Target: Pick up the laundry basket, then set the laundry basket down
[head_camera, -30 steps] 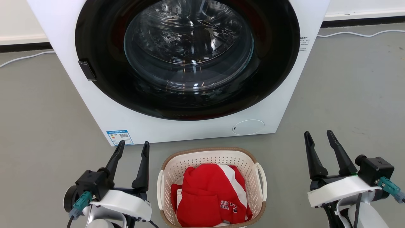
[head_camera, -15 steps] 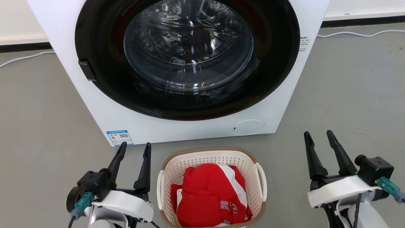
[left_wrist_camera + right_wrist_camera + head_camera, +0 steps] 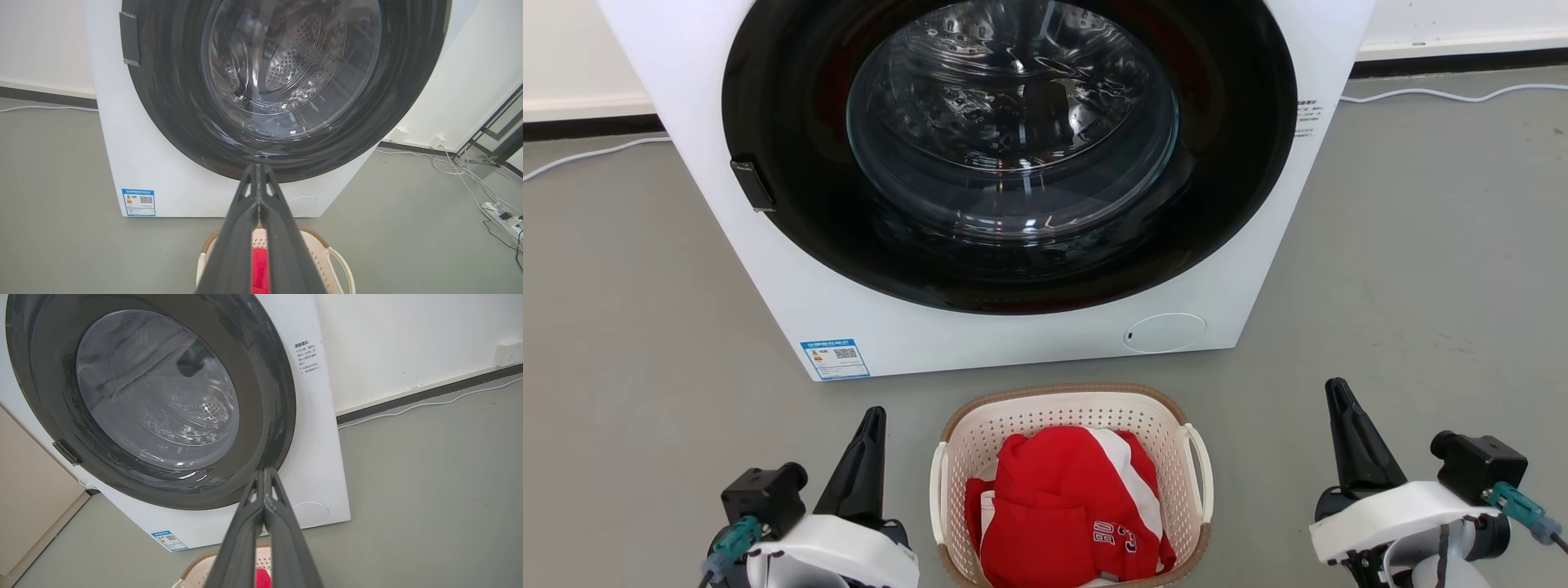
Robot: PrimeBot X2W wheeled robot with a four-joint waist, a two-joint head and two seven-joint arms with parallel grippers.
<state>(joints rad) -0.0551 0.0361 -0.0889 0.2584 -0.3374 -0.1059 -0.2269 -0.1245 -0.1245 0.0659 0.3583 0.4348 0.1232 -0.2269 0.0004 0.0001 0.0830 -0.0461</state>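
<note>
The laundry basket (image 3: 980, 429) stands on the grey floor at the bottom middle of the head view, cream-white and perforated, with a brown rim and white loop handles. Red and white clothing lies inside it. My left gripper (image 3: 876, 414) is shut and empty, a short way left of the basket. Well to the basket's right, my right gripper (image 3: 1336, 385) is shut and empty too. In the left wrist view the closed gripper (image 3: 258, 166) rises over the basket (image 3: 318, 257). The right wrist view has its gripper (image 3: 265, 471) shut above the basket rim (image 3: 200, 561).
A large white washing machine (image 3: 866, 335) with a dark round glass door stands just behind the basket. White cables (image 3: 1445, 94) run along the wall behind. More cables and a power strip (image 3: 496, 208) lie on the floor to the machine's right.
Both grippers have shut from wide open and dropped lower in the head view. The head view has shifted slightly. The basket has not moved.
</note>
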